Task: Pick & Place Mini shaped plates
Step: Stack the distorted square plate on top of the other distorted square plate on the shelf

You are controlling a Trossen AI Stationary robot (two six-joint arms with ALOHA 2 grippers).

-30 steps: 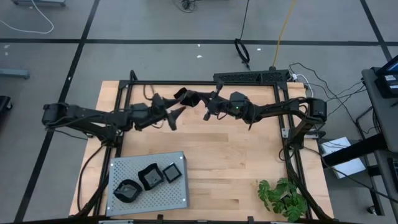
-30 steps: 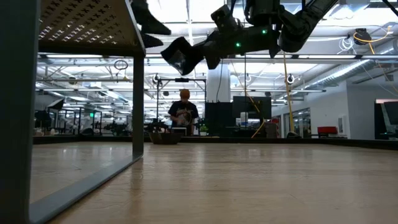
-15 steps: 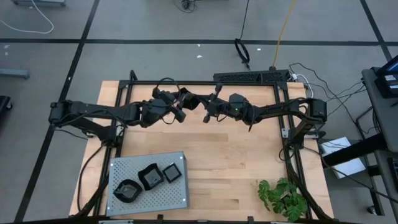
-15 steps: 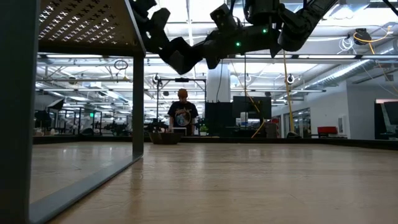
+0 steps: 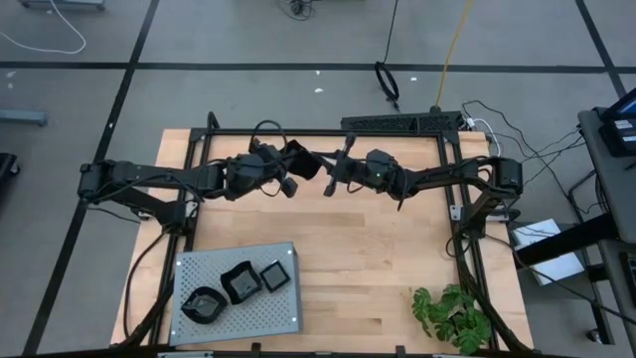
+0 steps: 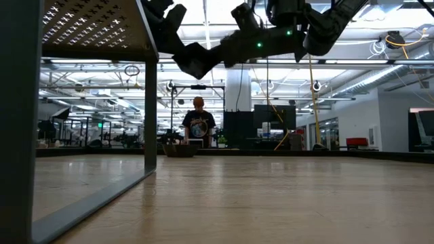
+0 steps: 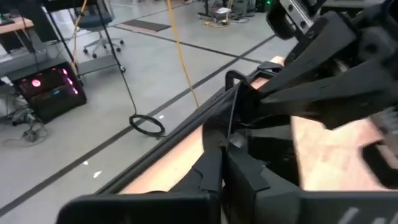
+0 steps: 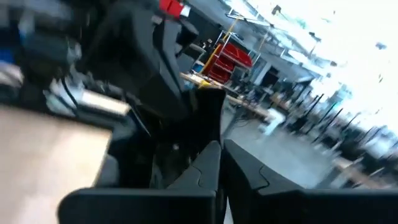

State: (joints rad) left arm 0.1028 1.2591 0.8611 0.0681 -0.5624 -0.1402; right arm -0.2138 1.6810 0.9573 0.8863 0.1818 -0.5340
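Handing over up high near the surface's far edge: your left tool [image 5: 289, 171] and right tool [image 5: 332, 175] both clamp one mini plate [image 5: 303, 161]. Three plates [image 5: 238, 285] sit on the tray [image 5: 284, 310] at the near-left corner; this one's unplaced.

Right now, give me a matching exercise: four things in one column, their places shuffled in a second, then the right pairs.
Things:
1. held mini plate
2. grey tray
3. plant
4. person

Places:
A. lower right corner of the table in the high view
B. in the room beyond the table
C. lower left corner of the table in the high view
D. in the air, between the left gripper and the right gripper, both shut on it

Pairs: 1-D, 2-C, 3-A, 4-B
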